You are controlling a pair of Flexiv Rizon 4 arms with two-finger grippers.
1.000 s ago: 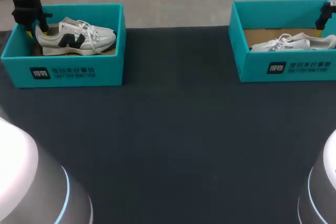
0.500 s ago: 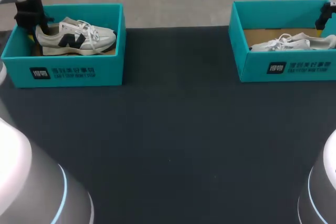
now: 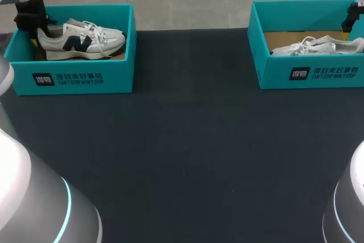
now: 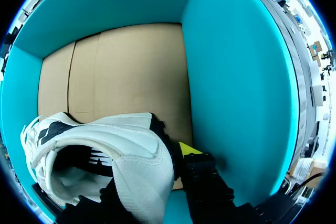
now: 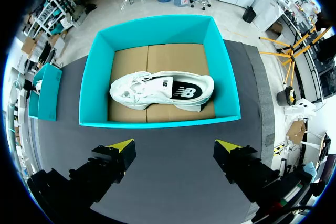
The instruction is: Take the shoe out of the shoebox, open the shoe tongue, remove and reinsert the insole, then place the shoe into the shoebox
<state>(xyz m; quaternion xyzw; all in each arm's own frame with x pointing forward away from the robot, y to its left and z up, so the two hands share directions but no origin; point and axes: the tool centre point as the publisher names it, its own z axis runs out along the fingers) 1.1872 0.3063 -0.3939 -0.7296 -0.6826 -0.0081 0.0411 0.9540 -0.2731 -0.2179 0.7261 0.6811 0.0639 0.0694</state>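
Left jaws grip shoe heel | toe rightward along shoebox | right jaws apart

Dark table w/ near-black matte top is taking up most of head view, running L to R across the whole width. Its far edge is lying straight across the upper part. Light is falling evenly over the surface, a few pale specks showing. In R wrist view same top is looking dark grey, fine-grained.
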